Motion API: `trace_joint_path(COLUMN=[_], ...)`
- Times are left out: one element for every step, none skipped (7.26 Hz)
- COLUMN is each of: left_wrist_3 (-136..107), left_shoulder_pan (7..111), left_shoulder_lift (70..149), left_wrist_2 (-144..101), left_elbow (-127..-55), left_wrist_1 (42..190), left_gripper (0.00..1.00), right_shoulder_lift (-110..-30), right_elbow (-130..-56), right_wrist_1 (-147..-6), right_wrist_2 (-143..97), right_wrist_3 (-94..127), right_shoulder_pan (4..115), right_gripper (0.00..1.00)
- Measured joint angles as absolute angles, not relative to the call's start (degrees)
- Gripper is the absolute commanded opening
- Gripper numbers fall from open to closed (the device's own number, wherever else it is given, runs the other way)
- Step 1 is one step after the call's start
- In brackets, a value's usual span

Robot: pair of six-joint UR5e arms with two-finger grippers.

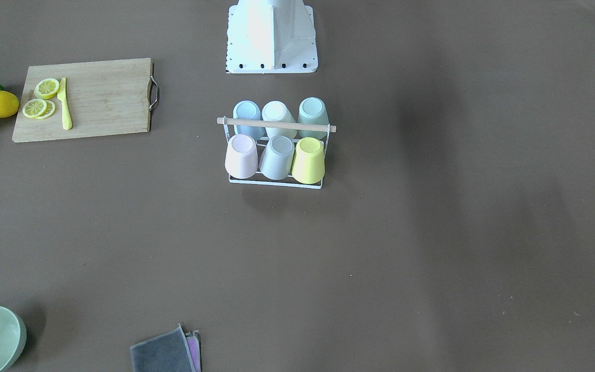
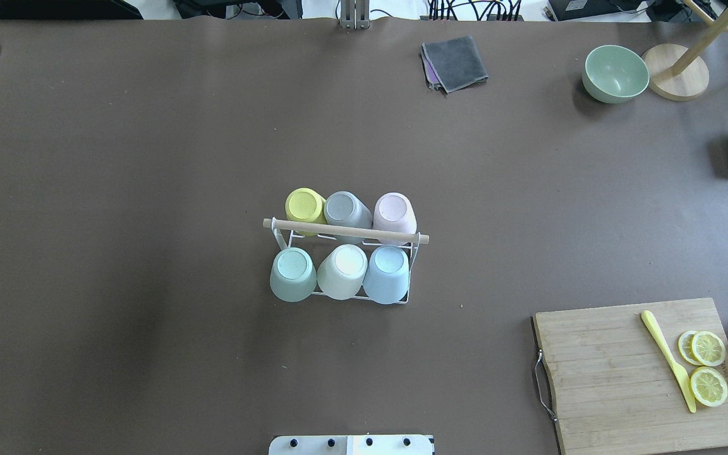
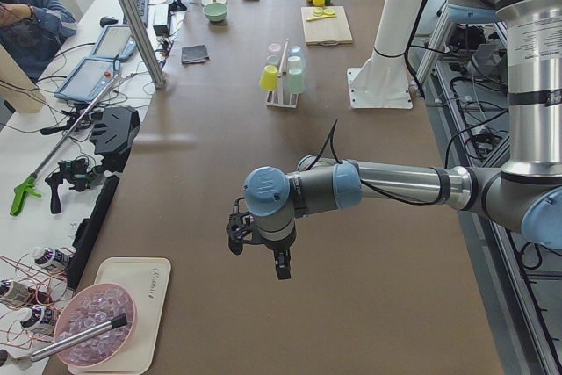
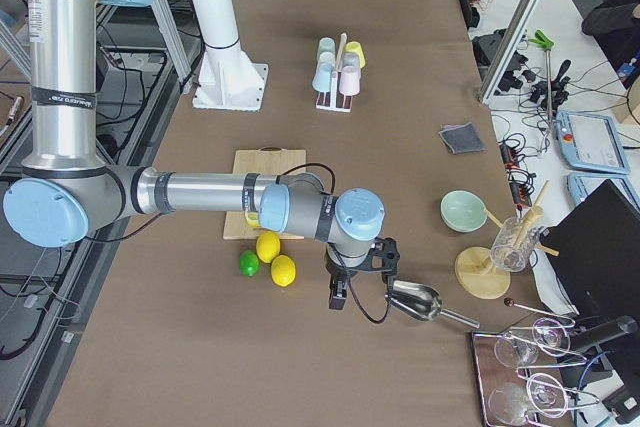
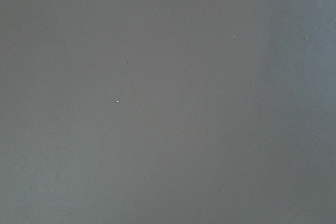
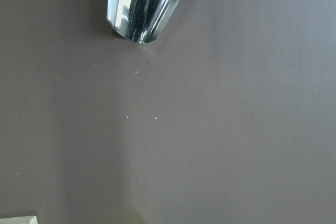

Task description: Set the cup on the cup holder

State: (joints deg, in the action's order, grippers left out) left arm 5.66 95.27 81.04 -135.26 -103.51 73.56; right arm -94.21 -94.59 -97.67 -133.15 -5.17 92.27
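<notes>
Spotting the cup holder [image 2: 345,230] standing mid-table, just ahead of the robot's base. Counting six upturned cups on its prongs: yellow cup [image 2: 304,205], grey cup [image 2: 345,210] and pink cup [image 2: 394,212] on the far row, green cup [image 2: 292,272], white cup [image 2: 344,268] and blue cup [image 2: 388,272] on the near row. Catching the left gripper [image 3: 259,252] hovering over bare table at one end. Catching the right gripper [image 4: 358,282] hanging at the other end, beside a metal scoop [image 4: 412,299]. Seeing both grippers open, neither holding anything, but not managing to tell from these side views how far either is parting.
</notes>
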Motion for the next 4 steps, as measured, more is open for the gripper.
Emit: trace_joint_path(left_wrist_3=[5.7,5.7,5.7,5.6], left_shoulder_pan=[95.3,95.3,95.3,95.3], left_shoulder_lift=[81.0,81.0,81.0,81.0], left_wrist_2=[-135.3,-135.3,-135.3,-135.3], left_elbow=[-103.5,-103.5,-103.5,-103.5], left_wrist_1=[73.6,73.6,73.6,73.6], left_gripper=[0.98,0.98,0.98,0.98], right_shoulder_lift=[-94.3,-94.3,-94.0,-93.8], right_elbow=[-93.1,-92.4,-92.2,-92.4], right_wrist_1=[-95.1,-93.8,-93.3,-93.1], right_wrist_2=[-133.3,-133.4,-133.5,-133.5], right_wrist_3=[-5.1,-4.9,-4.2,-3.2], right_shoulder_pan=[92.3,92.3,92.3,92.3], right_gripper=[1.0,1.0,1.0,1.0])
